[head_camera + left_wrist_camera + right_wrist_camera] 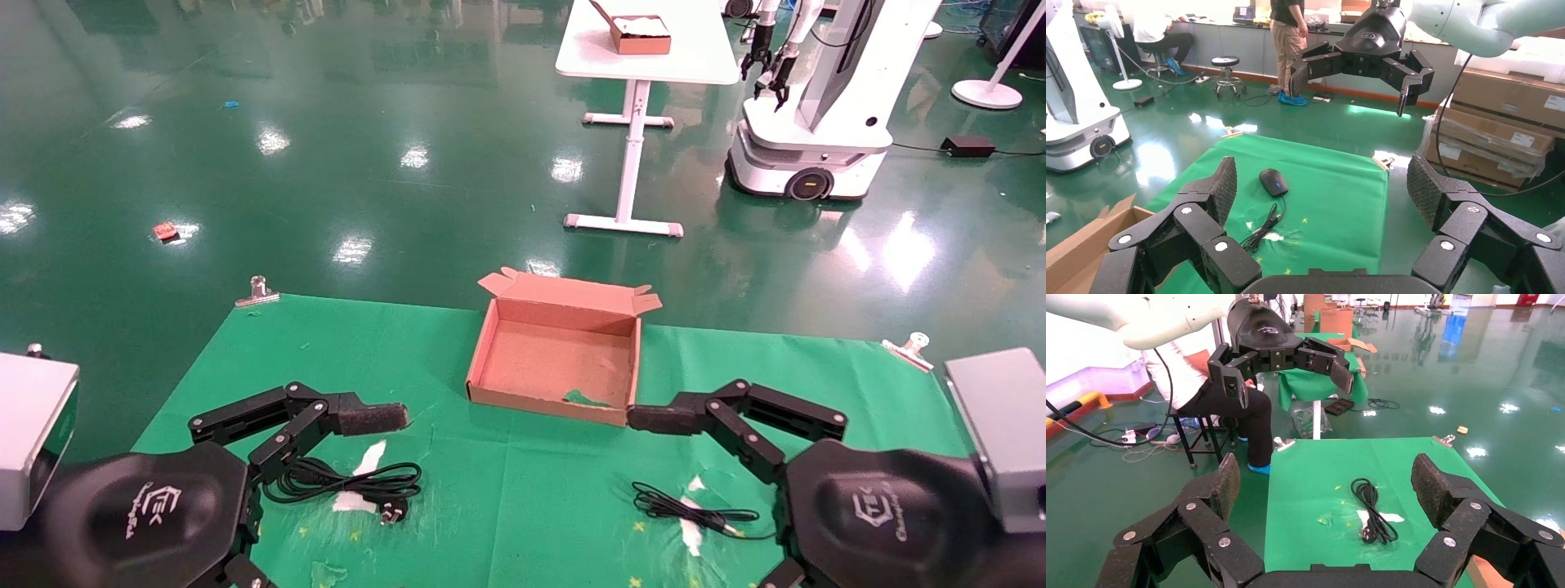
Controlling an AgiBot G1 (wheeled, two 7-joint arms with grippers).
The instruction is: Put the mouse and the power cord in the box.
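The bench (pixel 507 506), draped in green cloth, carries everything in play. At the middle of its far side sits the box (pixel 556 359), open and empty, its short flaps standing along the far long edge. Both arms reach in from the near corners, held above the cloth with their wrists turned inward so the two tools face each other across the bench. The left end effector (pixel 1324 196) hovers over the near left part of the cloth, its fingers (pixel 1220 187) spread wide with nothing between them; in the head view its padded tip points toward the box. The right end effector (pixel 1327 490) mirrors it on the right, fingers (pixel 1431 484) likewise spread and empty, its tip near the box's near right corner, though whether it touches cannot be told. The power cord (pixel 351 483) lies in a loose coil on the cloth beneath the left arm, plug toward the near edge. The mouse (pixel 1273 182) rests on the cloth on the right side, hidden under the right arm in the head view, its thin cable (pixel 686 510) trailing toward the middle.
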